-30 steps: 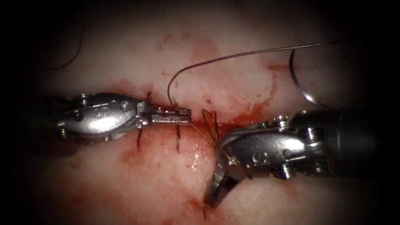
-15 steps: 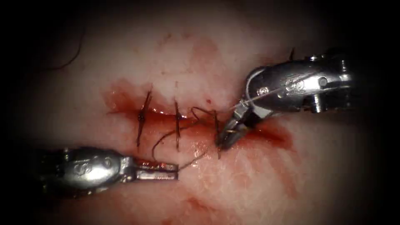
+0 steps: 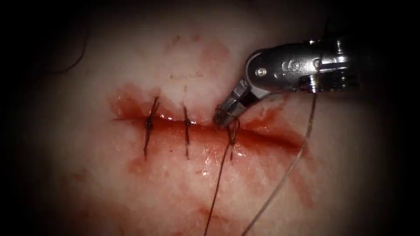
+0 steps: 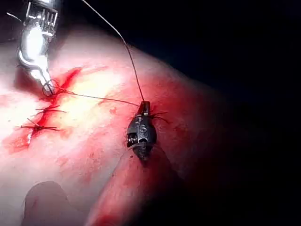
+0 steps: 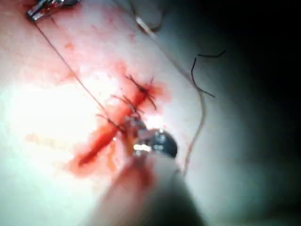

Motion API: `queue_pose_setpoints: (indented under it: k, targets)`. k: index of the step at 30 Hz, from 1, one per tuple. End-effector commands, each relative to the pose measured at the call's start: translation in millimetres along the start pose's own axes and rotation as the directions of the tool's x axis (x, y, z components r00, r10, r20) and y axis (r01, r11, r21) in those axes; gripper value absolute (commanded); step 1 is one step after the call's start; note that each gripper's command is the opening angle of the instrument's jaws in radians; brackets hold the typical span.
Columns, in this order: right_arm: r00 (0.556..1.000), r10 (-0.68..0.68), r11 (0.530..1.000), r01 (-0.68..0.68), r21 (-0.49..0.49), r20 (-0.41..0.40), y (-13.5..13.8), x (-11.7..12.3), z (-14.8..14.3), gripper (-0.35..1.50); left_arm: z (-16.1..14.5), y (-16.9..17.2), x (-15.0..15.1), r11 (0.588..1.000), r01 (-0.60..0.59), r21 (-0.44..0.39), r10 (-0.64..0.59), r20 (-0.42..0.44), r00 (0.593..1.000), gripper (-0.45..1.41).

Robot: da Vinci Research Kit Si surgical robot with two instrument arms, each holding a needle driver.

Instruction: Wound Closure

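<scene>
The right tool (image 3: 224, 117) clamped taut thread (image 3: 218, 183) at the cut's (image 3: 262, 133) third stitch, the left tool farther off; overpulling risked tearing tissue (image 3: 109, 183); needle's place unclear.

The right tool (image 3: 222, 117) is polished, glossy metal. The tissue (image 3: 131, 183) looks soft, moist and faintly shiny, wet with glistening red fluid (image 3: 262, 133). The thread (image 3: 218, 183) is thin, dark and matt.

- A thin, dark, curled cut end of thread (image 3: 77, 60) lies loose, far off to the left.
- Wet red fluid (image 3: 127, 102) smears and pools in glistening patches, with fainter streaks lower right.
</scene>
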Motion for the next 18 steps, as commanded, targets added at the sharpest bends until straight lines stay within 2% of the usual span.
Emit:
queue_pose_setpoints:
  k: [1,8,10,12,15,18]
  targets:
    - [1.0,-0.002,1.0,0.002,-0.001,0.003,0.8,0.0,0.3,-0.35,0.6,0.6,-0.6,1.0,0.0,-0.007,0.0,0.001,1.0,-0.45]
    - [0.999,0.003,1.0,-0.003,-0.008,0.036,1.7,-0.8,-0.6,-0.35,-0.4,3.1,-0.4,1.0,0.005,-0.022,-0.005,-0.002,1.0,-0.45]
    - [0.997,0.001,1.0,-0.001,-0.009,0.074,2.1,-1.1,-0.9,-0.35,-0.9,3.9,-0.6,1.0,0.008,-0.017,-0.008,0.0,1.0,-0.45]
    - [0.997,0.002,1.0,-0.001,-0.01,0.08,2.2,-1.3,-1.0,-0.35,-1.0,4.1,-0.7,1.0,0.012,-0.018,-0.012,0.001,1.0,-0.45]
    - [0.989,0.135,0.99,-0.133,-0.037,0.056,2.0,-1.5,-0.8,-0.35,-1.3,4.7,-1.2,1.0,0.014,-0.015,-0.014,0.003,1.0,-0.45]
    - [0.977,0.21,0.974,-0.208,-0.093,0.019,1.6,-1.9,0.0,-0.35,-1.2,4.9,-1.1,1.0,0.013,-0.014,-0.014,-0.003,1.0,-0.45]
